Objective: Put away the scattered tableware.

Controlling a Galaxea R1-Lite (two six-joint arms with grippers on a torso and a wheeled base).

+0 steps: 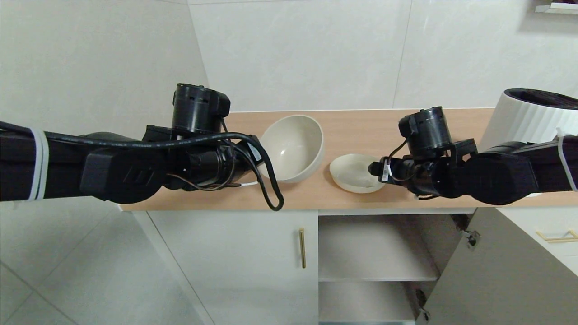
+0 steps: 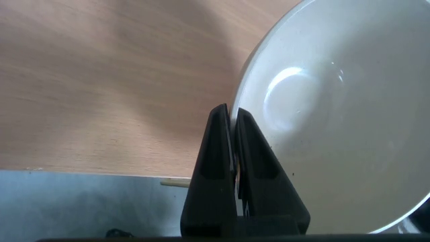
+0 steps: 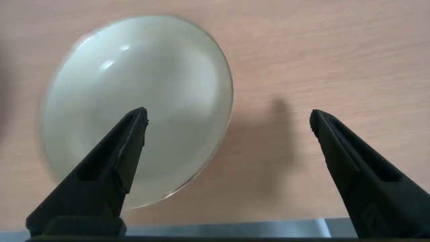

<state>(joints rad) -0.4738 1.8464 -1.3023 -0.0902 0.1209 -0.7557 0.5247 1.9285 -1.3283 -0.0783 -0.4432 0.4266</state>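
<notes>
Judging from the glaze, both pieces look ceramic or similar: stiff, slick and chip-prone, so no knocking rims together and no drops. Bowl (image 1: 293, 146) is the big one. It sits on the desk (image 1: 361, 122) just ahead of the left arm, tilted with its mouth toward that arm. It is probably the heavier piece, and a rim pinch hangs all its weight on a small patch of smooth wall (expect it to swing or slip if the wrist turns fast). Left fingers (image 2: 216, 154) are together on that rim, one inside the wall and one outside, clamped on it. Can't tell whether the bowl's foot is off the desk or resting on it. Dish (image 1: 354, 174) is small, shallow and likely light, lying flat on the desk just right of the bowl with a gap between them. Best hold there is also the lip, one finger inside and one outside, since the low wall offers nothing else. Right fingers (image 3: 114, 161) are wide apart and hold nothing. One hangs over the dish, the other over the desk beside it, with the dish's rim on that side between them. No contact that I can see. Open cabinet (image 1: 375, 243) below the desk, with its shelves, is the likely destination.
</notes>
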